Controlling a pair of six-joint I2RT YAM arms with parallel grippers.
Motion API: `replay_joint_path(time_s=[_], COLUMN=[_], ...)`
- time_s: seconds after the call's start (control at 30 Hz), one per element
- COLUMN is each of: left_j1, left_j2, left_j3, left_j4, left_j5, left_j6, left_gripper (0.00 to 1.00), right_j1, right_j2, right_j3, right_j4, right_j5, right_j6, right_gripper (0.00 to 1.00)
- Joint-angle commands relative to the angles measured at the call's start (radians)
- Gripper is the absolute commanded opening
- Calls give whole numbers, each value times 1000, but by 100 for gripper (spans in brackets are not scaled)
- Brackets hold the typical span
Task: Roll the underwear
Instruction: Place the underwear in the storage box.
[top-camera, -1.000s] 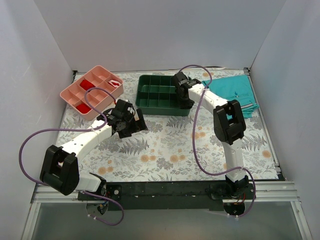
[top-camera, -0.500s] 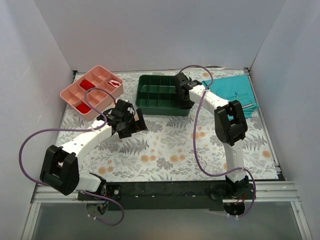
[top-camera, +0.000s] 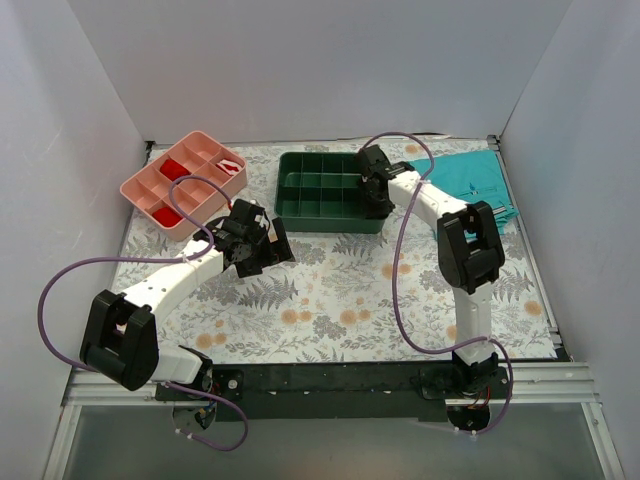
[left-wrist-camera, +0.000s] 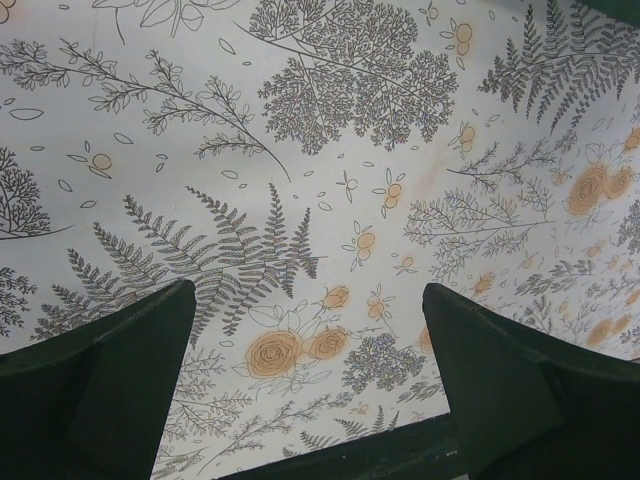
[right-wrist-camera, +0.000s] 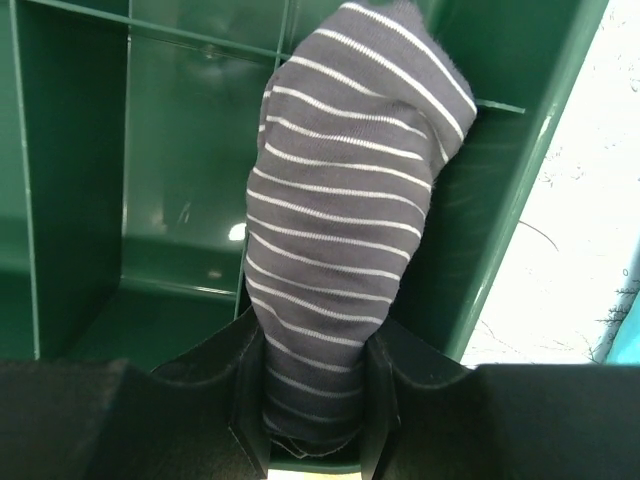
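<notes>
The underwear (right-wrist-camera: 345, 190), a rolled bundle of dark grey cloth with thin white stripes, hangs between the fingers of my right gripper (right-wrist-camera: 312, 350), which is shut on it. The roll's far end reaches into a right-hand compartment of the green divided tray (right-wrist-camera: 515, 190). In the top view my right gripper (top-camera: 376, 192) is over the tray's (top-camera: 310, 223) right end and hides the underwear. My left gripper (top-camera: 262, 248) hovers over the floral table cloth, left of centre. Its jaws are wide open with nothing between them (left-wrist-camera: 305, 335).
A pink divided tray (top-camera: 160, 161) with red items stands at the back left. Teal shorts (top-camera: 470, 180) lie at the back right, beside the green tray. White walls close off the table on three sides.
My right gripper has shifted a little to the right over the green tray's right end, still holding the underwear. The left arm has not moved.
</notes>
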Motion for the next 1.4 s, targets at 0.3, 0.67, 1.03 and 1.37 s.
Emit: replay_joint_path(time_s=[0.3,0.67,1.03,1.37], left_j1=[7,7,7,7], left_j2=[-7,-10,-13,-5], left_j3=[-7,-23,-47,-46], left_j4=[2,14,22,23], left_j5=[17,22,28,29], left_j6=[-1,2,4,11], left_gripper=[98,98,98,98], right_j1=[-51,-49,-49,-48], right_j2=[-35,-57,-101,-139], right_j3=[-80,-47,-3,45], right_j4=[-18,-82,-109,-123], right_j5=[-121,-64,-66,-39], right_j6=[26,32,49,61], right_gripper=[4,31,57,64])
